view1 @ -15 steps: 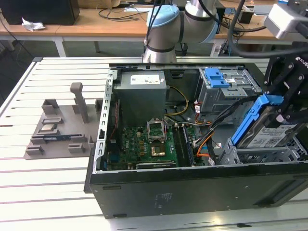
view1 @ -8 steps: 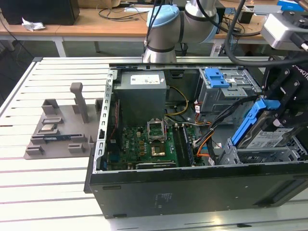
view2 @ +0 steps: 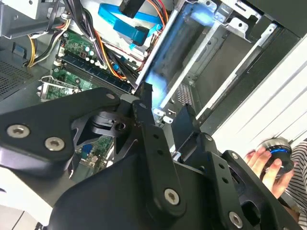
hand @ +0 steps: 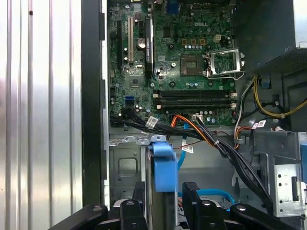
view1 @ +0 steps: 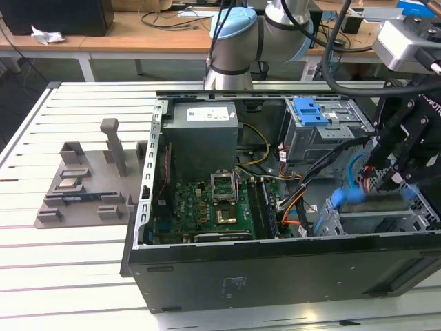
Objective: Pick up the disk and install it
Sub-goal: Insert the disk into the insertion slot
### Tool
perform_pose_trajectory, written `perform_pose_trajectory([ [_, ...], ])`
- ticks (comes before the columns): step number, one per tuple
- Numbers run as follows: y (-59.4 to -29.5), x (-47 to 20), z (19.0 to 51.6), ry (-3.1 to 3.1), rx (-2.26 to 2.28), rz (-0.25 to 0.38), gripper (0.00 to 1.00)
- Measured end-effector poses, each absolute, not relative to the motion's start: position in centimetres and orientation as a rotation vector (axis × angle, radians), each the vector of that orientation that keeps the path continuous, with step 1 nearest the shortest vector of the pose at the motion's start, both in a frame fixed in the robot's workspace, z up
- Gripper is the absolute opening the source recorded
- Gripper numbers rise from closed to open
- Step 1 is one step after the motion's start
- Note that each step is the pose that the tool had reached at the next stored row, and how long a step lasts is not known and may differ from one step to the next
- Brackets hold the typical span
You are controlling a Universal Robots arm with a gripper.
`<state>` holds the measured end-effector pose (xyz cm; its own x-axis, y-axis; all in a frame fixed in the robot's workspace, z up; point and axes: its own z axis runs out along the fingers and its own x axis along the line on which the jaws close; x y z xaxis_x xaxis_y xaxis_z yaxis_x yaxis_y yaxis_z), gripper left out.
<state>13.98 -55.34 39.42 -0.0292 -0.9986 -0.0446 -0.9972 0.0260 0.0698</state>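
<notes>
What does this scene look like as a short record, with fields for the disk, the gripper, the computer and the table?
disk: silver with blue rails, released into the drive cage
gripper: fingers open, nothing between them
computer case: open, lying on the slatted table
drive cage: at the case's corner, on the exterior view's right
motherboard: green, exposed inside the case
grey box: inside the case, white sticker on top
</notes>
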Motion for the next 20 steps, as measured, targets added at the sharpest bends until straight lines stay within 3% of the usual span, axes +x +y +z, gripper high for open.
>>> perform_pose_trajectory([
  [6,-55.33,13.98,39.38,-2.238,2.177,-0.127,0.43],
  [9,-55.33,13.98,39.36,-2.238,2.177,-0.127,0.3],
  [10,-55.33,13.98,39.35,-2.238,2.177,-0.127,0.3],
  [13,-55.33,13.98,39.33,-2.238,2.177,-0.127,0.12],
  [20,-55.33,13.98,39.28,-2.238,2.177,-0.127,0.11],
])
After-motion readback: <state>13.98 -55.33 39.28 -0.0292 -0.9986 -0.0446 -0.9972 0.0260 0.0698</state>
